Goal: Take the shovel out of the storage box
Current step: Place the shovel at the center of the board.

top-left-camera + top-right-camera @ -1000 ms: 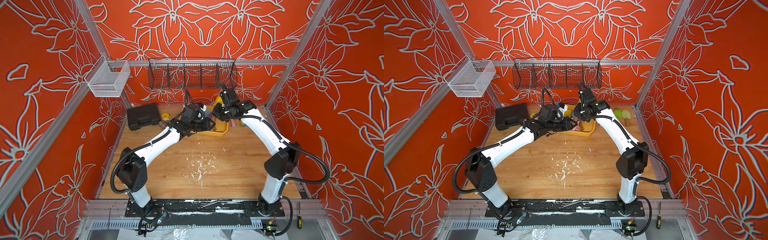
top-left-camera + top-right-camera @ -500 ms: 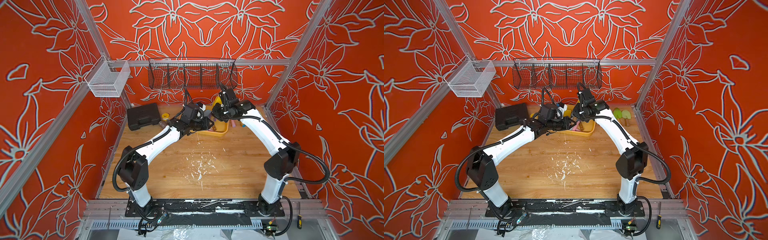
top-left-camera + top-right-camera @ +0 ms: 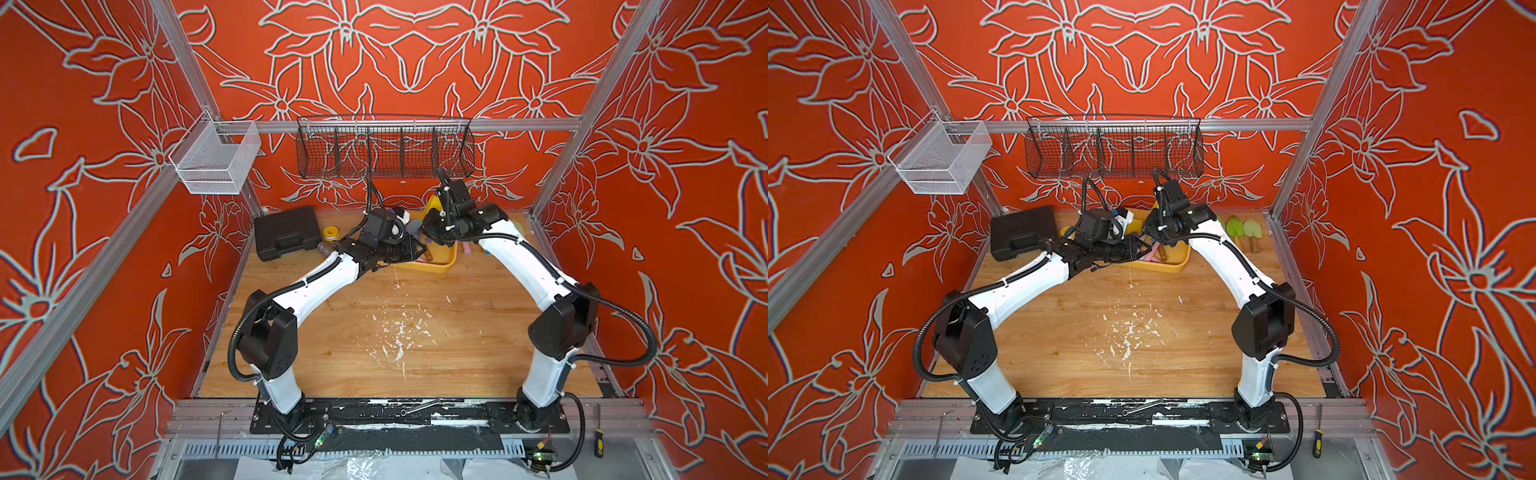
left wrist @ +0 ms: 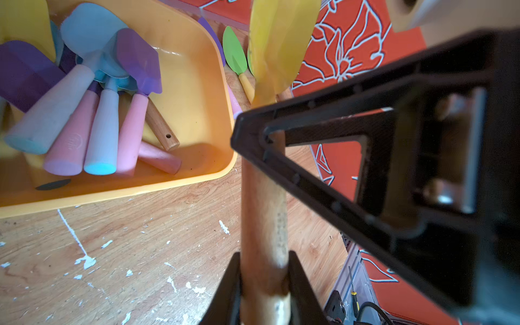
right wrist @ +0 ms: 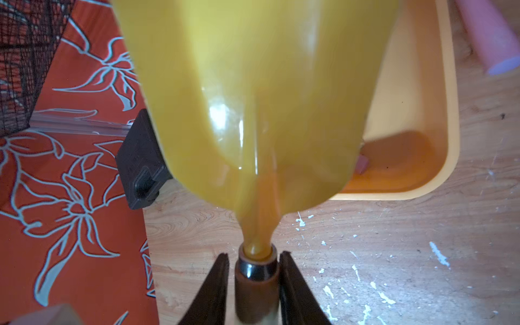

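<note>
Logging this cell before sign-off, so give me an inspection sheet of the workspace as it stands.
Surface: wooden tabletop, white paint flecks.
Job's things: yellow shovel raised between both arms; pastel shovels lie inside storage box.
Clutter: black tool case, yellow tape roll, green trowels on the table.
Grippers: left gripper shut on the shovel's wooden handle; right gripper's jaws flank its ferrule, grip unclear.
Cables: black conduit loops along both arms.
Surroundings: black wire basket, white mesh basket, orange floral walls.

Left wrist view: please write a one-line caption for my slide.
The left fingers grip the yellow shovel by its wooden handle, beside the storage box of pastel shovels.
</note>
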